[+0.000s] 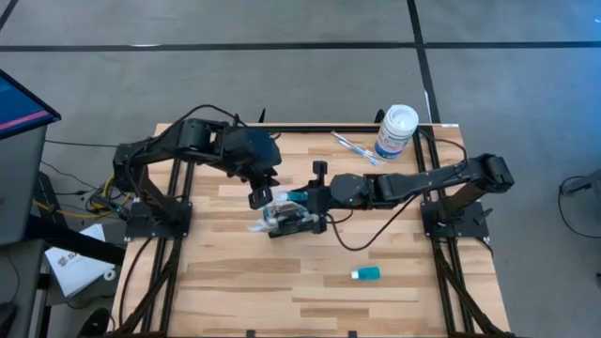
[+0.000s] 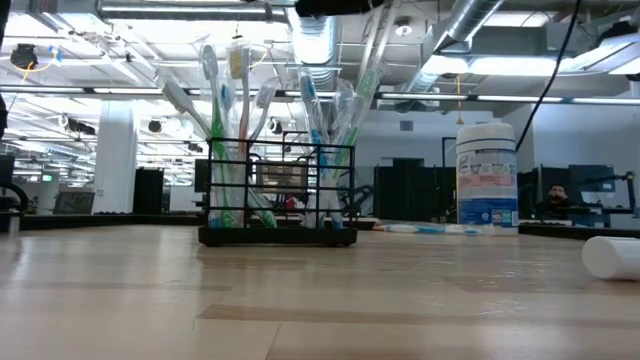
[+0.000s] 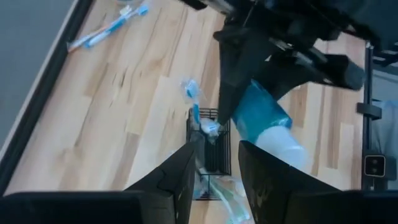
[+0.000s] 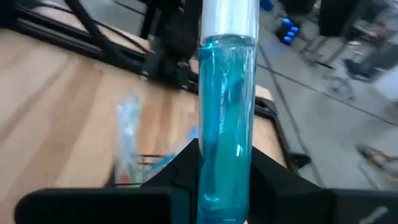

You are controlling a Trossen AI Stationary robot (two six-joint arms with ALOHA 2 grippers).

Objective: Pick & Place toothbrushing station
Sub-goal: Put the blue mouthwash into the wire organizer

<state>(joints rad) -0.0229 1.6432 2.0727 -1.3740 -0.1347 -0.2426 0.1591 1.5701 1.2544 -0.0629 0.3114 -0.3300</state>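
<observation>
Loading: brushes going into the holder [image 1: 293, 220], mid-table, between both arms.
Holder: black wire mesh, upright on the wood table [image 1: 244, 282]; in the low view [image 2: 278, 195] it already carries several brushes, heads up, in both halves.
Right gripper [image 1: 315, 197]: over the holder's edge, fingers clamped on a clear blue tube [image 4: 225, 118] with a white cap; tube not yet in the holder.
Left gripper [image 1: 265, 195]: just above the holder's other side; fingers [image 3: 180, 180] parted, nothing between them, holder seen through the gap.
Loose items: two brushes [image 1: 355, 147] lying near the white canister [image 1: 395, 131] at the back; small teal tube [image 1: 366, 273] on the front boards, well apart from the holder.
Progress, my reading: more than half done.
Left to do: seat the blue tube, then fetch the loose items.
</observation>
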